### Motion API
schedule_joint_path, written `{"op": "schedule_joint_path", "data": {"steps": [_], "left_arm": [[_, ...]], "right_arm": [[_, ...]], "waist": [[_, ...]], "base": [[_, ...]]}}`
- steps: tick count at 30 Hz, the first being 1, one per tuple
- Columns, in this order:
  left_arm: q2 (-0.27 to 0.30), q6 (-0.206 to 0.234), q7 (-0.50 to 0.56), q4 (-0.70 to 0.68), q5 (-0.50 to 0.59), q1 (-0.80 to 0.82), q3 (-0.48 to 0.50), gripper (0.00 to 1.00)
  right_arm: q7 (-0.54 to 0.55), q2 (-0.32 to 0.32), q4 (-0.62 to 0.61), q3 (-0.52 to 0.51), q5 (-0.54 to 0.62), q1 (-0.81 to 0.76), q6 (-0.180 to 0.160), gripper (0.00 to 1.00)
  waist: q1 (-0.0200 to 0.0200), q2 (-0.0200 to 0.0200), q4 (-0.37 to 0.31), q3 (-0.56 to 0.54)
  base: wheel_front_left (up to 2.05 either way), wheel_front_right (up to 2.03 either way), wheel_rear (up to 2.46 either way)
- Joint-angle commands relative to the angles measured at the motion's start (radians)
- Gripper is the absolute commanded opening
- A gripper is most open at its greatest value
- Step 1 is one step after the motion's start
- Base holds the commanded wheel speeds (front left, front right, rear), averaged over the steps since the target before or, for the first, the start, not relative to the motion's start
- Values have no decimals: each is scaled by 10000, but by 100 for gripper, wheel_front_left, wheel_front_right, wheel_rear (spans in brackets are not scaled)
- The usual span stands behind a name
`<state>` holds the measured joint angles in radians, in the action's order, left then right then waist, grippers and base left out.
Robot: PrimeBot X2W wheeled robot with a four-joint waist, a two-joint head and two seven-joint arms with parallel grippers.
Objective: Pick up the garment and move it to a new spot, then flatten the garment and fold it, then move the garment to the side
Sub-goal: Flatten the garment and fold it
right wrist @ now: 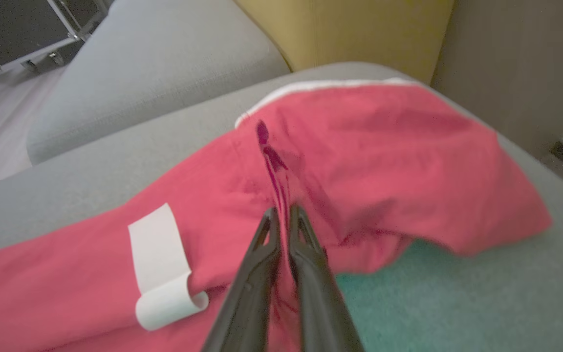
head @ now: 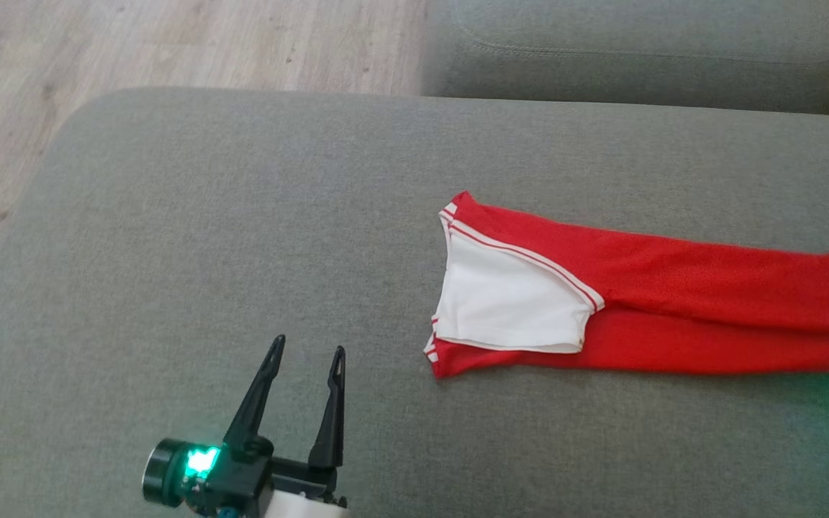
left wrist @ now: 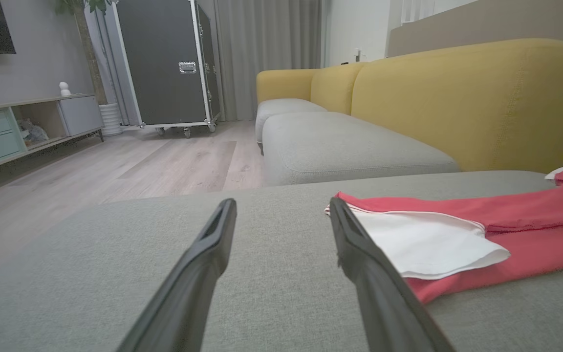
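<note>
Right tool [right wrist: 284, 213] is pinched shut on a raised ridge of the red garment [right wrist: 384, 146], its 2 dark fingers pressed together with cloth gathered between them, not far from the white-edged hem. Left tool [head: 310, 345] stands wide open and holds nothing. It hovers over bare grey sofa cushion [head: 206, 216] toward the cushion's near edge, apart from the garment's end where the white lining [head: 508, 302] shows. The garment lies in a long narrow band across the right half of the cushion, reaching toward its right edge, with a white tab [right wrist: 157, 254] curling up on it. The task looks to be well into the folding: a grip is made to fold the garment's end over, but most of the cloth rests on the cushion, not lifted. The rest of the folding and setting it aside remain.
</note>
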<state>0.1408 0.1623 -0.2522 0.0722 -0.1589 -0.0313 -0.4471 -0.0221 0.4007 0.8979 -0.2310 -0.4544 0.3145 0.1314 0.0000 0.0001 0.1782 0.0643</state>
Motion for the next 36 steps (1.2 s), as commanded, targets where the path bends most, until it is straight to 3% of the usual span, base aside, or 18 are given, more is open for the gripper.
{"op": "schedule_joint_path", "data": {"steps": [1, 3, 5, 8, 14, 21, 31, 32, 33, 34, 36], "left_arm": [[-112, -38, -95, -241, 101, 157, 415, 100], [-157, -129, -95, -192, 165, 119, 475, 100], [-245, -277, -95, -114, 262, 44, 596, 100], [-321, -394, -95, -70, 321, 27, 650, 100], [-470, -604, -95, 18, 404, 52, 730, 100], [-633, -818, -95, 160, 450, 161, 799, 100], [-783, -965, -95, 256, 531, 301, 923, 100], [-794, -968, -95, 257, 542, 311, 929, 100], [-805, -967, -95, 259, 550, 319, 936, 100], [-815, -968, -95, 263, 558, 328, 939, 100], [-833, -978, -95, 291, 569, 354, 934, 100]], "right_arm": [[10, 327, -558, 294, 26, 212, -7, 0], [198, 268, -1291, 550, -183, 350, -7, 0], [547, -184, -3204, 1183, -641, 466, -7, 0], [957, -714, -4662, 1591, -625, 494, -7, 0], [1763, -2097, -6441, 2490, -370, 455, -7, 0], [2147, -3160, -6231, 3739, -168, 477, -7, 0], [1768, -3490, -4521, 5215, -560, 895, -7, 0], [1656, -3495, -4358, 5373, -744, 973, -7, 4], [1527, -3497, -4207, 5542, -991, 1050, -7, 18], [1390, -3499, -4069, 5730, -1247, 1138, -7, 49], [1134, -3500, -3805, 6138, -1750, 1301, -7, 100]], "waist": [[0, -1, -98, -70], [0, -1, -180, -135], [0, -1, -233, -247], [0, -1, -160, -289], [0, -1, 242, -216], [0, -1, 835, -72], [0, -1, 1276, 165], [0, -1, 1286, 185], [0, -1, 1292, 202], [0, -1, 1296, 218], [0, -1, 1287, 226]], "base": [[0, 0, 0], [0, 0, 0], [0, 0, 0], [0, 0, 0], [0, 0, 0], [0, 0, 0], [0, 0, 0], [0, 0, 0], [0, 0, 0], [0, 0, 0], [0, 0, 0]]}}
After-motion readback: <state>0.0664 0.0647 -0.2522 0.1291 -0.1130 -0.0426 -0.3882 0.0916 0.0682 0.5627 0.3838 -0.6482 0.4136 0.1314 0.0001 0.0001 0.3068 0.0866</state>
